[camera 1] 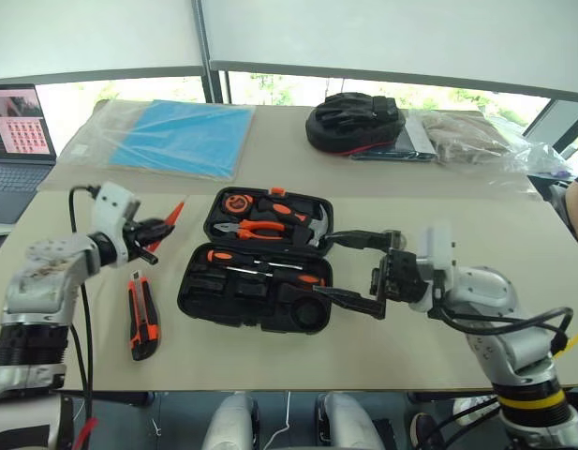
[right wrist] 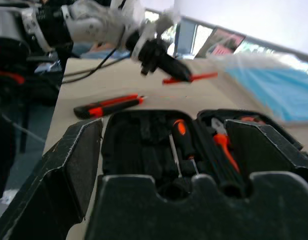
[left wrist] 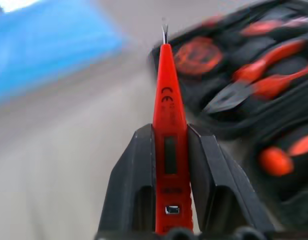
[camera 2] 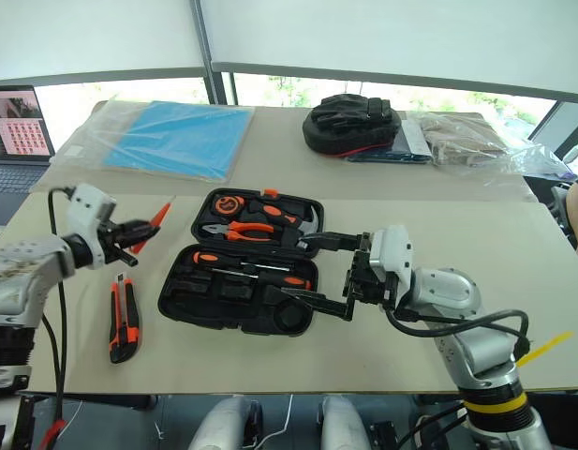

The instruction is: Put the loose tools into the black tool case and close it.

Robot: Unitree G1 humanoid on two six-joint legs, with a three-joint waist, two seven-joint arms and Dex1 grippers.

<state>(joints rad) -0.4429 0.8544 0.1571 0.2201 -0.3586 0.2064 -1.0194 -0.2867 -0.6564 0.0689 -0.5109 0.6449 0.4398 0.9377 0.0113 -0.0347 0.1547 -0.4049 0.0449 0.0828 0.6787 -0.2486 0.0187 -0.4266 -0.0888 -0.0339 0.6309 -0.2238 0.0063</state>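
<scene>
Gripping the orange tester screwdriver (left wrist: 169,130) by its handle, the left gripper (camera 1: 143,234) holds it clear of the table, to the left of the black tool case (camera 1: 260,272), tip pointing toward the case, probably so it can go into a slot. The case lies open; two black-and-orange screwdrivers (camera 1: 265,264) already sit in its near half, and the small dark tape roll (camera 1: 310,315) seems to sit at that half's near right corner, though it is hard to make out. The utility knife (camera 1: 142,317) lies on the table left of the case. The right gripper (camera 1: 361,272) waits with jaws spread wide and empty at the case's right edge, perhaps to steady it.
</scene>
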